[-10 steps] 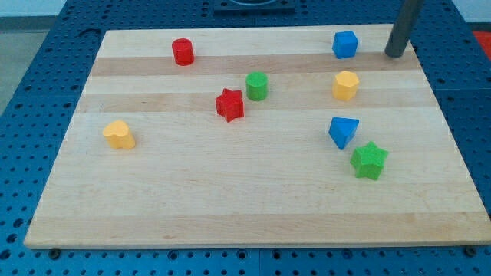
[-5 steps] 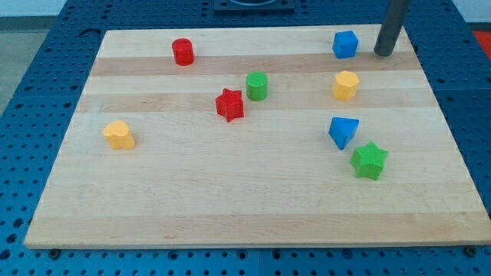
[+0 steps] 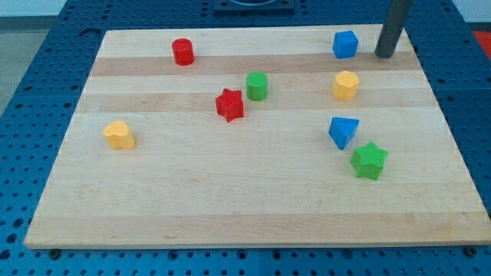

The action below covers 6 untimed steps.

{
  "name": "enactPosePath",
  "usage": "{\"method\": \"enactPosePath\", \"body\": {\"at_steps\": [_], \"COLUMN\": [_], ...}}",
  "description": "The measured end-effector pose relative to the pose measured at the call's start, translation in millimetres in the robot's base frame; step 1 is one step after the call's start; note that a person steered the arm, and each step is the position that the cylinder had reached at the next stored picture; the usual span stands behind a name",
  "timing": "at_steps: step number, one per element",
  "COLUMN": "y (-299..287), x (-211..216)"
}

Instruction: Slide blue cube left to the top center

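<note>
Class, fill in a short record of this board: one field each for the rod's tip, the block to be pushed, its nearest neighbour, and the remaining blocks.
tip: my tip at the view's top right, just right of the blue cube, a small gap between
target: blue cube, near the top edge
nearest neighbour: yellow block below it
other blocks: red cylinder, green cylinder, red star, blue wedge-like block, green star, yellow block at left

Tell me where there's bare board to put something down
Free: the whole strip along the view's bottom, below the yellow block and green star; also the top middle, between the red cylinder and blue cube. Crowded: the view's right, around the blue triangular block, yellow hexagon and my tip.
</note>
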<state>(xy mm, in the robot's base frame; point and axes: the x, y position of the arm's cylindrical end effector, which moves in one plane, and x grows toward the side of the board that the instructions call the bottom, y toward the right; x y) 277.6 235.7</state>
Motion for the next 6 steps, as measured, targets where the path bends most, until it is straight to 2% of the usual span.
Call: {"method": "enactPosePath", "body": {"at_steps": [2, 4, 6], "y": [-9.1, -11.1, -38.9], "x": [-21.5, -25.4, -18.8]}}
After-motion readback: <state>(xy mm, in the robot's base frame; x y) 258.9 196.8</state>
